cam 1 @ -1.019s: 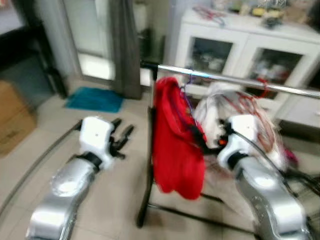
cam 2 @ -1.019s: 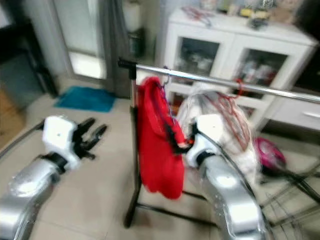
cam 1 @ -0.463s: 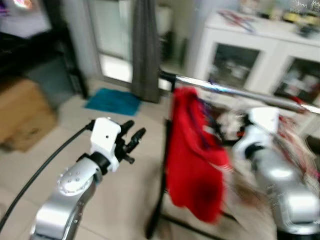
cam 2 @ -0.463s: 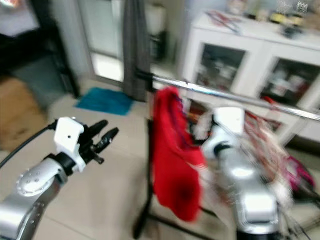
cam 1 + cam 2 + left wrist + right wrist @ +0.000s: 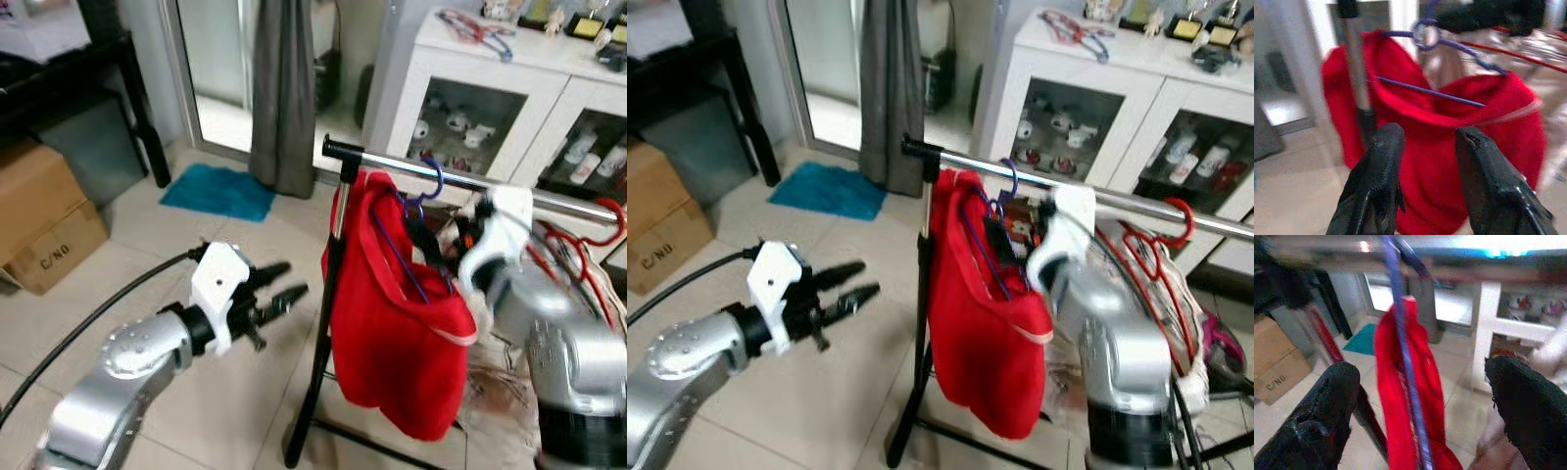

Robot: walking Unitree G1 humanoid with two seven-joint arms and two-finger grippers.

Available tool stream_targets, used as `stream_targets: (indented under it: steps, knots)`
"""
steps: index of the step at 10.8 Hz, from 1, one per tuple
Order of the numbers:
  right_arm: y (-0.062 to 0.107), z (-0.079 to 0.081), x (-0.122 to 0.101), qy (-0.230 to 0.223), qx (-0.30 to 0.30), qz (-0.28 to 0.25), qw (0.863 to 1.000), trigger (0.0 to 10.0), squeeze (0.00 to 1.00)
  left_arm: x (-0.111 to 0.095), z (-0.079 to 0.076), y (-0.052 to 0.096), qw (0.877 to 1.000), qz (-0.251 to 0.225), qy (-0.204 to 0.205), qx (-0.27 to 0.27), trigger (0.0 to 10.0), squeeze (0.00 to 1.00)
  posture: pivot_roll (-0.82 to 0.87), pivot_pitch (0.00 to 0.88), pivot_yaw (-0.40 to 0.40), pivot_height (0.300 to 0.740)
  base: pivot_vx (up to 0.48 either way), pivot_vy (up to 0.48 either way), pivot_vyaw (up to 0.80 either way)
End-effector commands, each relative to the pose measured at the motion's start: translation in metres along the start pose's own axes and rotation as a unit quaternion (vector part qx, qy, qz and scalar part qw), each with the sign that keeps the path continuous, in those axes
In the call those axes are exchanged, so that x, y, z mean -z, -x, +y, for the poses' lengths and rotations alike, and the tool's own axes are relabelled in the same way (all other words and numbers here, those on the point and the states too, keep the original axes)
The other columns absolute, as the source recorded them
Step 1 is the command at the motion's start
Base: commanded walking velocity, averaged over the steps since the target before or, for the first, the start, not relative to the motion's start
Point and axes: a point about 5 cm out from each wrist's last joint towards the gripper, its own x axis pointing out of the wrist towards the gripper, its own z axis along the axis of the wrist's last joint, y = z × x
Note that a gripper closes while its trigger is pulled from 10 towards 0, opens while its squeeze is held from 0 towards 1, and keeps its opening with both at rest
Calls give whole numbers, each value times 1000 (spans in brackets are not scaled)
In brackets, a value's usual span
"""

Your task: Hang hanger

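the purple hanger with its red garment hooks over the chrome rail near the rack's end. the right pincer is spread wide around the hanger wire, so draw it straight back without snagging. the left pincer hovers open beside the rack. compared with a second ago, the right pincer has let go and the views are sharper.

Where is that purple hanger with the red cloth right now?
In the head views, the purple hanger is hooked over the silver rail near its left end post, carrying the red garment, with the right gripper beside it.
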Motion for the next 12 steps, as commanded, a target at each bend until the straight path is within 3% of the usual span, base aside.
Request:
stream_targets:
  steps: [1,4,5,6,9,12]
  knots:
    - [-3,-5,2,9,7,20,1000,10000,0,-4,-7,0,999,3,-6,43,10000,0,24,0,-55,740,0,0,0]
    - [-29,-3,-3,-5,-20,46,999,10000,0,-6,-10,-1,994,16,-12,106,10000,0,25,0,-60,740,0,0,0]
    - [-42,-5,-5,-20,-1,61,998,3333,0,-7,-11,-2,992,19,-15,121,10000,0,33,0,-65,740,0,0,0]
    - [-46,-7,-6,-31,7,72,997,0,0,-8,-11,-2,992,19,-17,126,10000,0,38,0,-69,740,0,0,0]
    - [-45,-6,-9,-76,-10,83,994,0,0,-7,-13,-1,991,21,-14,134,10000,0,33,0,-61,740,0,0,0]
    - [-43,-7,-10,-87,-22,90,992,0,0,-7,-12,-2,990,23,-14,142,10000,0,30,0,-55,740,0,0,0]
